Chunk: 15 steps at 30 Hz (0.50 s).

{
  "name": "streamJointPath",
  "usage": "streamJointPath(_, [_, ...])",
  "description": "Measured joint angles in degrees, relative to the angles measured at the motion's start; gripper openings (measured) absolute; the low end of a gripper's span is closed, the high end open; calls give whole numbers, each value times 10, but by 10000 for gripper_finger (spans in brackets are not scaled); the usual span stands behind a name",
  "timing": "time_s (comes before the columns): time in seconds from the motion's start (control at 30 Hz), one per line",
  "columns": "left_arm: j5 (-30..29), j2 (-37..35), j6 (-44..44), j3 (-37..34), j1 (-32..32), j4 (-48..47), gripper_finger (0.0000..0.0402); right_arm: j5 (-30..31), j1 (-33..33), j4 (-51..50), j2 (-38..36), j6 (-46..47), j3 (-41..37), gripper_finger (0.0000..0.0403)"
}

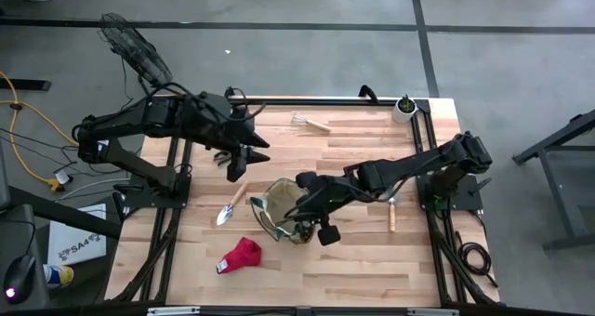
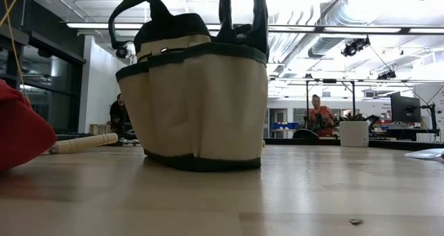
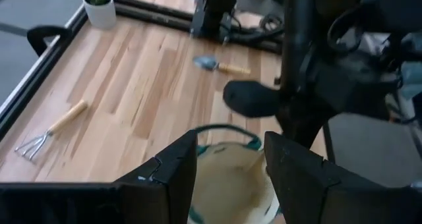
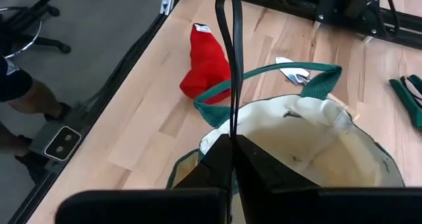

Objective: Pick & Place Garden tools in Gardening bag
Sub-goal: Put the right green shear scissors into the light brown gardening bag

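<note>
The tan gardening bag [image 1: 282,212] with green trim stands on its flat base [image 2: 201,163] mid-table. My right gripper [image 4: 232,145] hovers over its rim, shut on a dark loop handle. My left gripper [image 3: 231,174] hangs open above the table to the bag's far left, with nothing between its fingers. A wooden-handled trowel [image 1: 229,204] lies left of the bag, the red glove [image 1: 240,255] at its near left. The mini rake [image 1: 312,123] lies at the far edge. A second trowel [image 1: 392,214] lies at the right, and green pruners [image 4: 409,99] beyond the bag. My right gripper pinches the bag's dark loop handle [image 4: 231,118] between its two shut fingers, coming from the table's right and slanting down. The strap runs edge-on out past the fingertips. In the low view that handle [image 2: 239,17] stands upright while the bag's base stays on the table.
A small white pot with a green plant [image 1: 405,107] stands at the far right corner. Black frame rails [image 1: 177,195] run along the table's left and right sides. A standing fan [image 1: 135,51] is off the table's far left. People [image 2: 320,114] are in the room behind.
</note>
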Motion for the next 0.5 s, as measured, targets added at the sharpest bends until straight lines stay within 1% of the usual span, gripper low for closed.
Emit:
streamJointPath(0.1, [0, 1, -6, 0, 0, 16, 170, 0, 0, 0, 0, 8, 0, 4])
streamJointPath(0.23, [0, 3, -6, 0, 0, 10, 170, 1, 2, 0, 0, 19, 0, 4])
streamJointPath(0.3, [0, 3, -5, 0, 0, 7, 170, 17, 3, 0, 0, 32, 0, 6])
streamJointPath(0.4, [4, 3, -5, 0, 0, 4, 170, 36, 5, -3, 0, 39, 0, 21])
streamJointPath(0.5, [5, 3, -5, 0, 0, 2, 170, 36, 5, -2, 0, 54, 0, 49])
